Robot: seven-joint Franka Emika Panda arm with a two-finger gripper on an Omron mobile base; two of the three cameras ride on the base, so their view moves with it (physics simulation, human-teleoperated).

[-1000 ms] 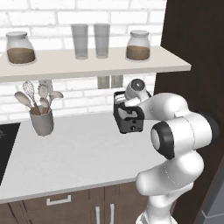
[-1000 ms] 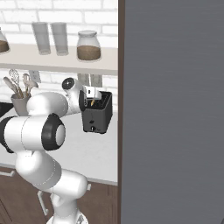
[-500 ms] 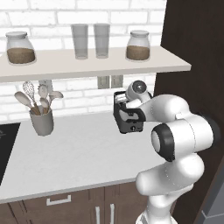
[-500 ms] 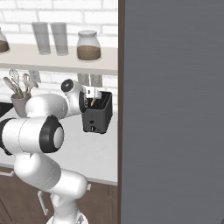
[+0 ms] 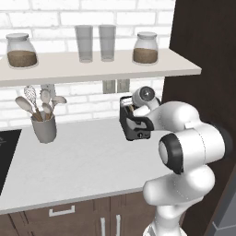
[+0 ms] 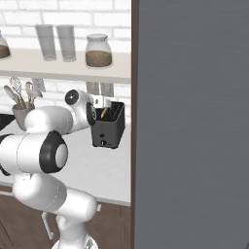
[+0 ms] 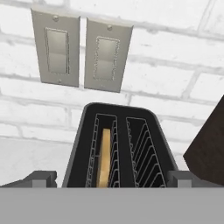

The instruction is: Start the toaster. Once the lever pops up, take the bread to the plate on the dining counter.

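The black toaster (image 5: 137,130) stands at the back right of the pale worktop, against the white brick wall, and shows too as the toaster (image 6: 108,130). From above, the toaster (image 7: 78,162) has two slots, and the bread (image 7: 104,158) sits deep in the left one, a thin tan edge. My gripper (image 5: 133,113) hovers just over the toaster's top, open. In the hand view the gripper (image 7: 111,180) has its fingertips (image 7: 41,178) spread wider than the toaster's body, holding nothing. The plate and the dining counter are out of view.
A grey utensil crock (image 5: 44,127) stands at the worktop's back left. A shelf (image 5: 92,69) with jars and glasses hangs overhead. Two wall switch plates (image 7: 81,53) sit behind the toaster. A dark tall panel (image 5: 205,50) rises right of it; a grey panel (image 6: 194,121) blocks that side.
The hand has tilted up slightly off the toaster's top. The jaws have stayed open and the toaster and bread have not moved.
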